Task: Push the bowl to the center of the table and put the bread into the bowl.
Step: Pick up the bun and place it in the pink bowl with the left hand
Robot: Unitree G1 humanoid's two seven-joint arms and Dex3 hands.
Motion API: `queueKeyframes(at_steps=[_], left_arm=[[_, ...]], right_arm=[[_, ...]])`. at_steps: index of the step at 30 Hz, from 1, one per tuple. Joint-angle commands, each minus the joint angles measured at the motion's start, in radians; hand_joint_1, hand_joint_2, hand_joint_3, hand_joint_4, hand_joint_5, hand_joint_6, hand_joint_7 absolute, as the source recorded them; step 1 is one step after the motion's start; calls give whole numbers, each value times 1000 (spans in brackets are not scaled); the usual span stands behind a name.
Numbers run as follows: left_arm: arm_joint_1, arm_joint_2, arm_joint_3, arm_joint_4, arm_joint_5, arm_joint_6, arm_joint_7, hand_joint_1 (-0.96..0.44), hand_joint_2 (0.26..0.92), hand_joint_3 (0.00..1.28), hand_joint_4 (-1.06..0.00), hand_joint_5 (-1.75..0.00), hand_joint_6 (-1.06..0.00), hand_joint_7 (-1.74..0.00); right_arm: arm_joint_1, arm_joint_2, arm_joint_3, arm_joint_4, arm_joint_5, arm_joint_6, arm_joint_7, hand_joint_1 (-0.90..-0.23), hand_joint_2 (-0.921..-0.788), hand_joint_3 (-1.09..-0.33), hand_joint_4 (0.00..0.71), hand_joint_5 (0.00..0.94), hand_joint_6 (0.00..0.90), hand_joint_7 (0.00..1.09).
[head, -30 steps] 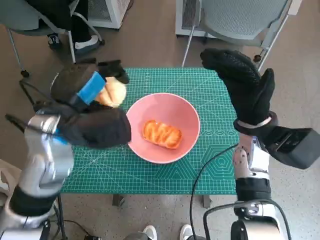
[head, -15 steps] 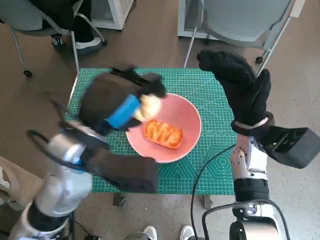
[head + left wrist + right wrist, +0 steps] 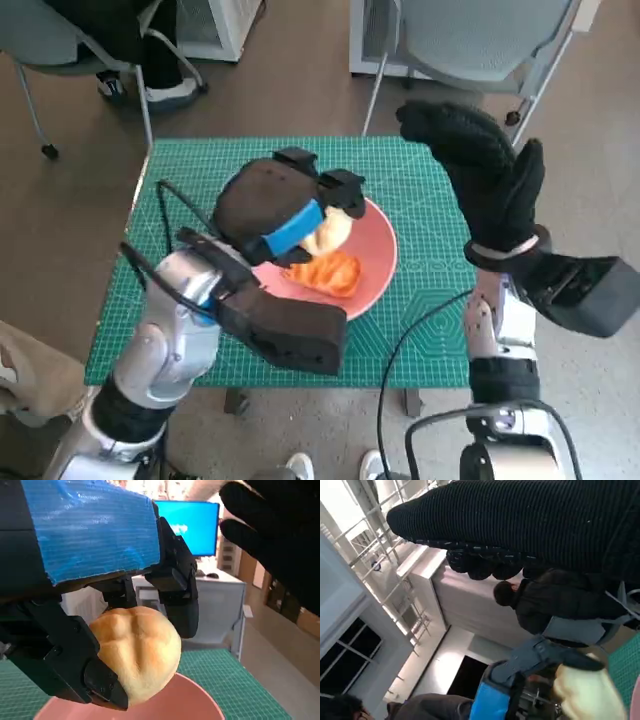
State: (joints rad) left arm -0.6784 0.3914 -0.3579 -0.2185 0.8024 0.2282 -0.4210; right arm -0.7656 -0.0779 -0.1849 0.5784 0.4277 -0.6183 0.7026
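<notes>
A pink bowl (image 3: 378, 258) sits near the middle of the green mat. An orange-glazed pastry (image 3: 328, 273) lies inside it. My left hand (image 3: 285, 205) grips a pale round bun (image 3: 333, 231) and holds it over the bowl's back middle part. In the left wrist view the bun (image 3: 137, 650) sits between the black fingers (image 3: 176, 585), just above the bowl's rim (image 3: 200, 702). The gloved right hand (image 3: 480, 170) is raised above the table's right side, fingers spread, holding nothing. The right wrist view shows the glove (image 3: 530, 525) and a blurred glimpse of the bun (image 3: 587, 692).
The green cutting mat (image 3: 420, 190) covers the small table. Grey chairs (image 3: 470, 40) stand beyond the far edge. A person's legs and shoes (image 3: 150, 70) are at the far left. A black cable (image 3: 410, 340) runs across the mat's near right. People (image 3: 535, 600) appear in the right wrist view.
My left hand has carried the bun from the mat's left side rightward, over the bowl. The right hand has stayed raised in place.
</notes>
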Motion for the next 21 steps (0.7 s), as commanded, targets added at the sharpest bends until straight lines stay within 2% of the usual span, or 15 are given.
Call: queueKeyframes(at_steps=[1,2,4,5,7,8,12,14,20,21], left_arm=[[-17,-15,18,26,-40,21,-44,2,866,180,-737,-1228,-565,-1125],[-17,-17,22,28,-51,33,-61,-9,847,159,-631,-1082,-497,-1027],[-15,-21,33,23,-84,69,-109,-56,800,89,-397,-519,-370,-615],[-15,-21,44,23,-115,76,-131,-102,785,64,-303,-336,-326,-463],[-18,-17,61,27,-161,77,-159,-169,770,39,-200,-172,-275,-318],[-19,-14,66,29,-178,75,-167,-226,766,30,-151,-111,-252,-258],[-24,0,91,64,-244,38,-174,-374,783,26,-78,-30,-226,-168],[-19,6,109,80,-281,16,-169,-447,809,20,-59,-12,-228,-131],[5,21,169,134,-371,-76,-123,-544,842,15,-28,-2,-224,-91],[9,22,187,151,-396,-104,-110,-584,867,24,-18,-1,-202,-76]], right_arm=[[25,-7,1,-8,-4,13,-2,-710,-921,-894,108,0,-1,446],[26,-7,1,-10,-4,14,-2,-710,-921,-894,108,0,-1,446],[27,-7,1,-12,-5,15,-4,-710,-921,-894,109,0,-1,447],[27,-8,0,-14,-5,16,-4,-710,-921,-893,109,1,-1,447],[27,-8,0,-16,-4,17,-5,-710,-921,-893,109,1,-1,447],[28,-8,0,-17,-5,17,-6,-710,-921,-893,109,1,-1,447],[26,-8,-1,-17,-8,16,-10,-710,-921,-892,109,1,-1,448],[25,-7,-1,-16,-9,15,-12,-711,-921,-891,109,1,0,448],[25,-4,2,-17,-15,11,-19,-713,-921,-890,105,0,0,449],[25,-4,2,-18,-15,10,-21,-714,-921,-890,103,0,-1,449]])
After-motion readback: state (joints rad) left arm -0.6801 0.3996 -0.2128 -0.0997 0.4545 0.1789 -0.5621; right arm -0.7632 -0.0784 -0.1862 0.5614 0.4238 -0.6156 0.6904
